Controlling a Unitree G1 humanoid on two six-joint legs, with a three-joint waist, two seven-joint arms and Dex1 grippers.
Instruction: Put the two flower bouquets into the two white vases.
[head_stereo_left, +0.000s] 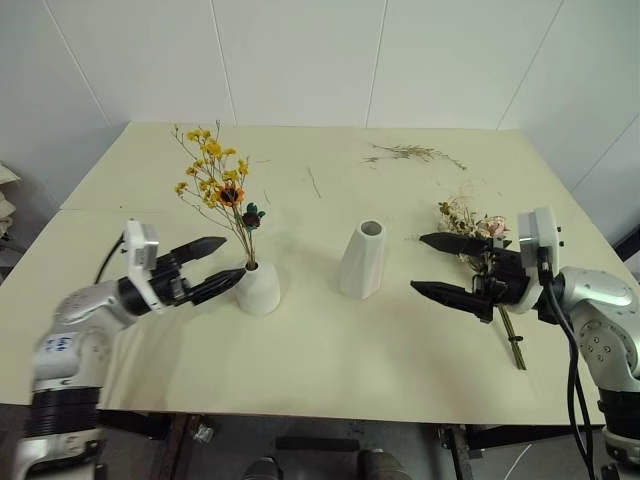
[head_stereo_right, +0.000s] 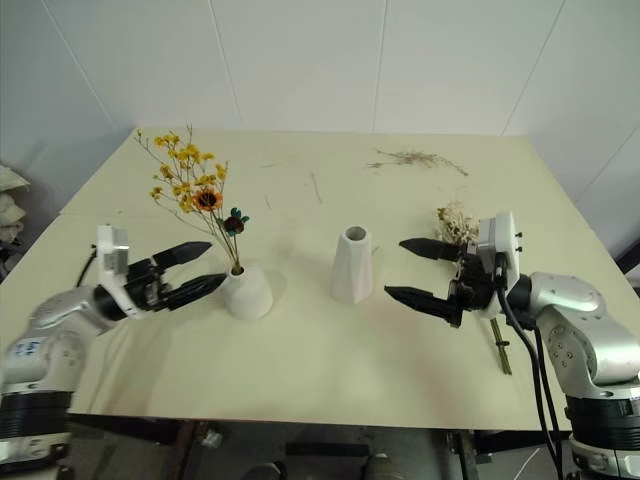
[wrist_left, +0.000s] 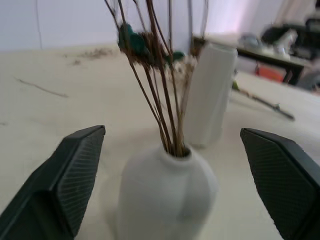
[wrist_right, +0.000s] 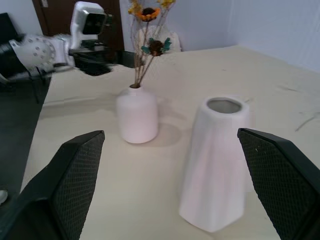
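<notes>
Pale worktop (head_stereo_left: 330, 350) sitting against white wall. Yellow-orange bouquet (head_stereo_left: 215, 185) standing in squat vase (head_stereo_left: 259, 289); left claw (head_stereo_left: 216, 268) hanging spread beside it. Cream-pink bouquet (head_stereo_left: 478, 228) lying behind spread right claw (head_stereo_left: 438, 266). You're aiming to pinch stems low, then thread into empty cone vase (head_stereo_left: 363, 259).

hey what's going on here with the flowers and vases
A two-armed robot is putting bouquets into white vases on a table. The yellow-orange bouquet already stands in the short vase, with the open left end effector beside it. The taller vase is empty. The cream-pink bouquet lies on the table behind the open right end effector, not held.
</notes>
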